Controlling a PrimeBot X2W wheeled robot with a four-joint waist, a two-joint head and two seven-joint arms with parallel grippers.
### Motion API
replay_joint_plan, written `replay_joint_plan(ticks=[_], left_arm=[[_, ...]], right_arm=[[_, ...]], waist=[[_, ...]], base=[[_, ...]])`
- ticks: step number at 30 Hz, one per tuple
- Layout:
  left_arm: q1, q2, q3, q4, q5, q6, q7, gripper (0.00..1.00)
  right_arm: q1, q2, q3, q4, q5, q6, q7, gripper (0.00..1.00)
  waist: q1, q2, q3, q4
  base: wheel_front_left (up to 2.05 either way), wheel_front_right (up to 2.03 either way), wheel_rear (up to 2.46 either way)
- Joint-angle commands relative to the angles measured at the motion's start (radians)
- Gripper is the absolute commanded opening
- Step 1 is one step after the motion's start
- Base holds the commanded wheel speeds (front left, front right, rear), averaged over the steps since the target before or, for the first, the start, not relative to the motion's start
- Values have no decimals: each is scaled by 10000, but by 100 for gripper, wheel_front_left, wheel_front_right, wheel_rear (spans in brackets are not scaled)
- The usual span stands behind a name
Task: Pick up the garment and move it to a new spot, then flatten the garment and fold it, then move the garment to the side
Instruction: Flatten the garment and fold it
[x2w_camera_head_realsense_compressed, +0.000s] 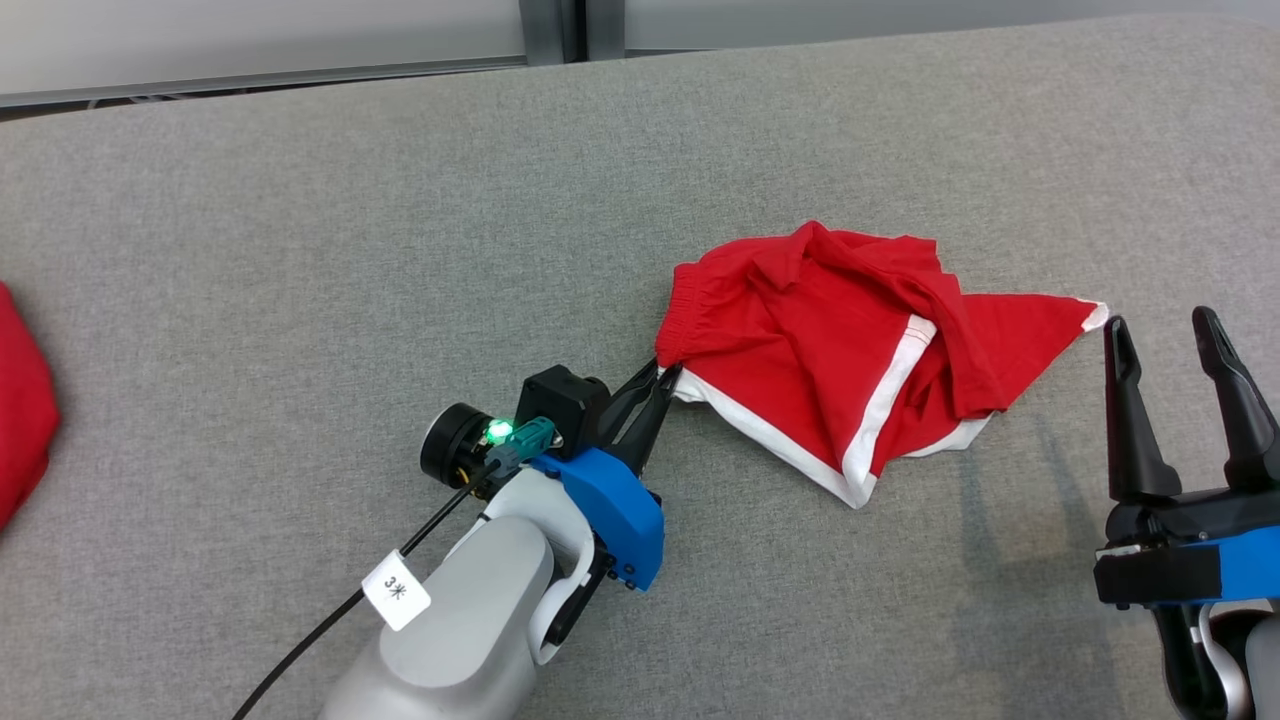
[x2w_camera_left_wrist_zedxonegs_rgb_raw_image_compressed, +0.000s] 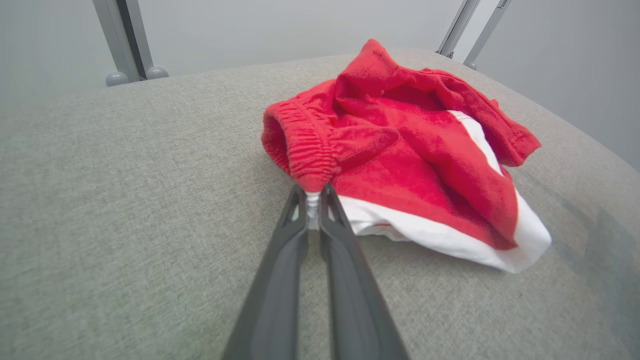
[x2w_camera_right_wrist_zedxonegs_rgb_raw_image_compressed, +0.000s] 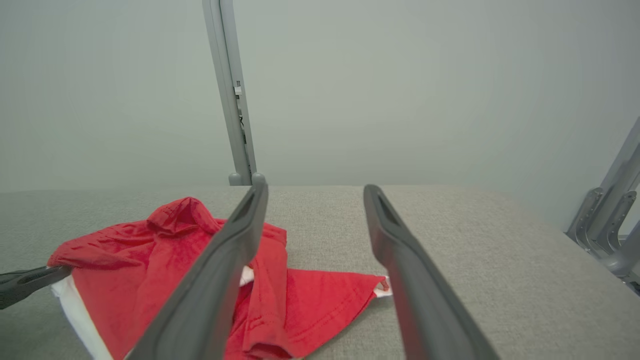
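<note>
Head view: the left gripper (x2w_camera_head_realsense_compressed: 668, 372) is clamping the waistband corner of the red garment (x2w_camera_head_realsense_compressed: 800, 340), which is lying crumpled on the table (x2w_camera_head_realsense_compressed: 300, 220), its long axis running toward the right gripper (x2w_camera_head_realsense_compressed: 1160, 325).
Left wrist view: the jaws are pinching the fabric.
Right wrist view: the right gripper is standing open, near the garment's free corner.

The left tool (x2w_camera_left_wrist_zedxonegs_rgb_raw_image_compressed: 313, 194) has its 2 dark fingers (x2w_camera_left_wrist_zedxonegs_rgb_raw_image_compressed: 280, 280) pinched together on a corner of the red garment (x2w_camera_left_wrist_zedxonegs_rgb_raw_image_compressed: 400, 150), where the gathered waistband meets the white trim. The garment lies crumpled on the grey worktop (x2w_camera_left_wrist_zedxonegs_rgb_raw_image_compressed: 125, 210), spreading ahead of the tips and to their right. Far beyond the tool, metal posts (x2w_camera_left_wrist_zedxonegs_rgb_raw_image_compressed: 125, 40) stand at the worktop's edge.
</note>
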Motion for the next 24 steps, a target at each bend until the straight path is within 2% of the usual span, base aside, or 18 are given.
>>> replay_joint_plan(ticks=[1, 9, 13, 15, 21, 24], left_arm=[[130, 55, -13, 13, -61, 62, -22, 0], [38, 91, -83, -13, -97, 71, 18, 0], [-22, 111, -93, -21, -119, 107, -6, 0], [-37, 122, -99, -29, -135, 133, -18, 0], [-141, 118, -147, -61, -142, 139, -21, 0], [-218, 104, -169, -73, -163, 146, -40, 0]], right_arm=[[121, 45, -15, -81, -40, 1, 48, 100], [221, 190, 48, -361, 22, 1, 318, 100], [91, 60, 267, -421, 67, 1, 585, 100], [-27, -122, 646, -388, 225, 1, 1092, 100], [-438, -965, 1956, -410, 1149, 1, 3547, 100], [-634, -1244, 2331, -394, 1483, 1, 4234, 100]], waist=[[1, 0, -8, -16], [1, 0, 19, -24], [1, 0, 58, -31], [1, 0, 85, -46], [1, 0, 216, -36], [1, 0, 320, 35]], base=[[0, 0, 0], [0, 0, 0], [0, 0, 0], [0, 0, 0], [0, 0, 0], [0, 0, 0]])
